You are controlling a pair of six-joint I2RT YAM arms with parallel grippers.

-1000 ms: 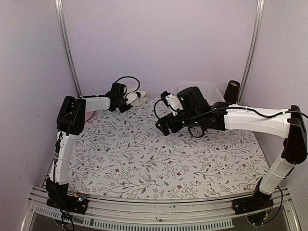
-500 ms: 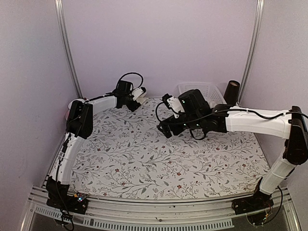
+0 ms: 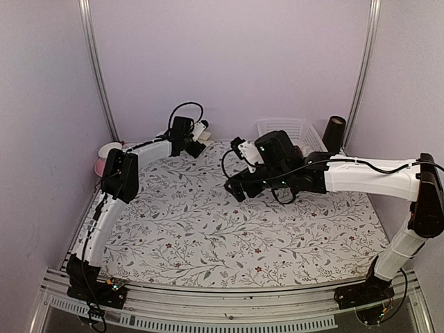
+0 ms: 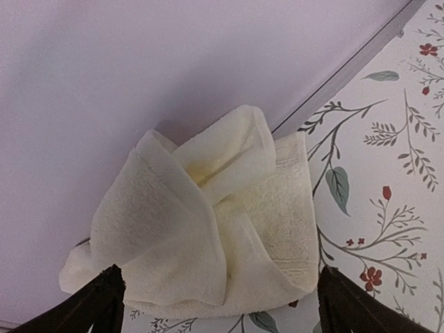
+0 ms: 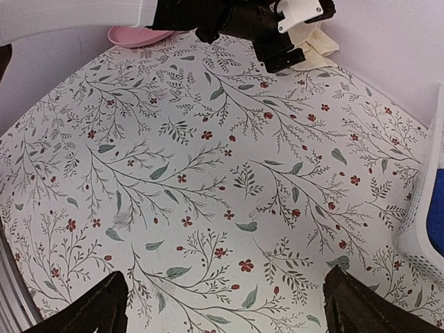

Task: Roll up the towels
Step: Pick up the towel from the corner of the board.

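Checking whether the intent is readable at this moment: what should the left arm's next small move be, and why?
Probably lower the left claw and close it on the cream towel. The claw is open and empty, and the towel lies bunched against the back wall, centred under it. It likely needs dragging out onto the open tablecloth before it can be rolled.

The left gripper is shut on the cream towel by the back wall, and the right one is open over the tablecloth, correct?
No: the left gripper is open, not shut. The left wrist view shows its fingers spread wide, the cream towel lying crumpled by the back wall. The right gripper is open over the tablecloth.
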